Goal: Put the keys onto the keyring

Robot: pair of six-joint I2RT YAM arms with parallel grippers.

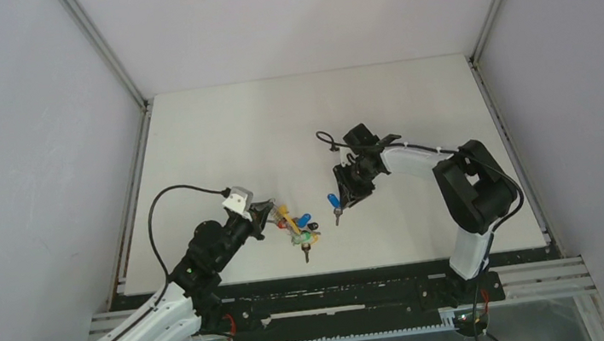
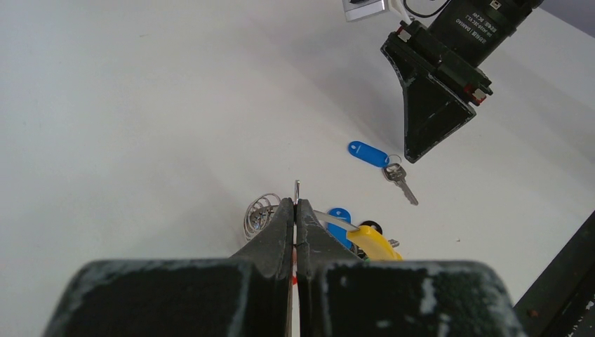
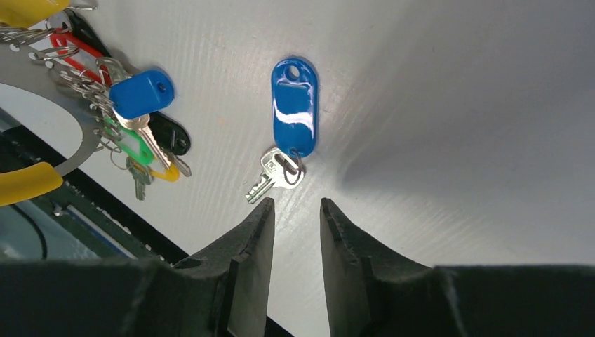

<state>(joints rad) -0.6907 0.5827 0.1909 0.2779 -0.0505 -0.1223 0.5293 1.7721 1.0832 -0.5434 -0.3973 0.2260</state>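
White table [image 1: 276, 122]. Left gripper [image 2: 295, 210] pinched shut on the keyring [image 2: 375, 242]; right gripper [image 3: 295, 207], slightly parted and empty, hovers beside a loose blue-tagged key [image 3: 275, 175]. Likely next: grasp it.

Bare counter [image 1: 292, 111] fills the far half of the enclosure, open to either arm as far as the enclosure walls [image 1: 23, 168]. Nearer the bases the room tightens. The keys [image 1: 298, 229] bunch on the keyring [image 3: 28, 184], and the left claw [image 2: 295, 207], pinched on the ring, bars the bunch's left side. A lone blue-tagged key [image 3: 295, 112] lies near the bunch, a strip of bare counter between them. The right claw [image 3: 295, 210], tips slightly parted, sits just short of it and blocks the right-hand approach.
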